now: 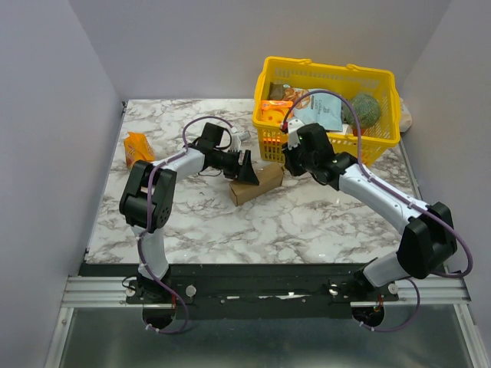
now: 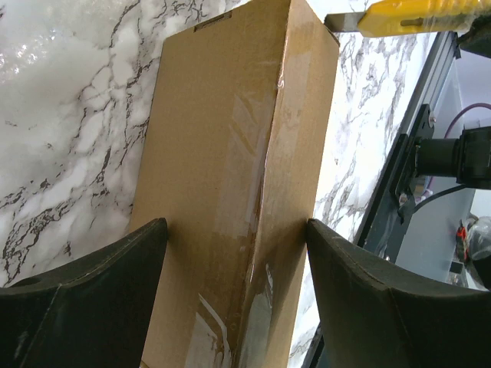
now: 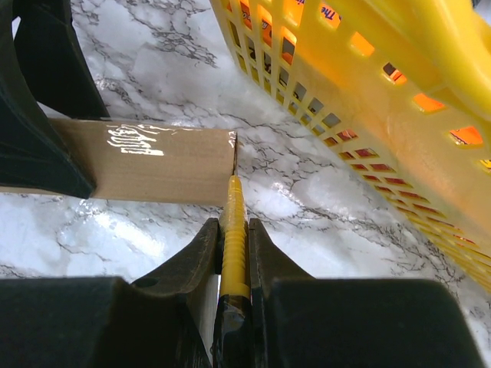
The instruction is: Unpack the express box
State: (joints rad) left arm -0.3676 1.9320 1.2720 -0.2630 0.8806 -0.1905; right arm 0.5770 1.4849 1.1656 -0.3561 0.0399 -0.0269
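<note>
Two grips: left gripper (image 2: 236, 227) clamps express box (image 2: 230, 115), right gripper (image 3: 232, 227) pinches yellow cutter (image 3: 232, 195)

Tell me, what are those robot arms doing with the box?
The left gripper clamps the brown express box on the table. The right gripper holds a yellow utility knife, its blade at the box's end. The box is taped shut, not opened yet.

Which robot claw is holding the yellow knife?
The right claw, beside the yellow basket: it pinches the yellow knife. The left claw grips the brown box instead.
</note>
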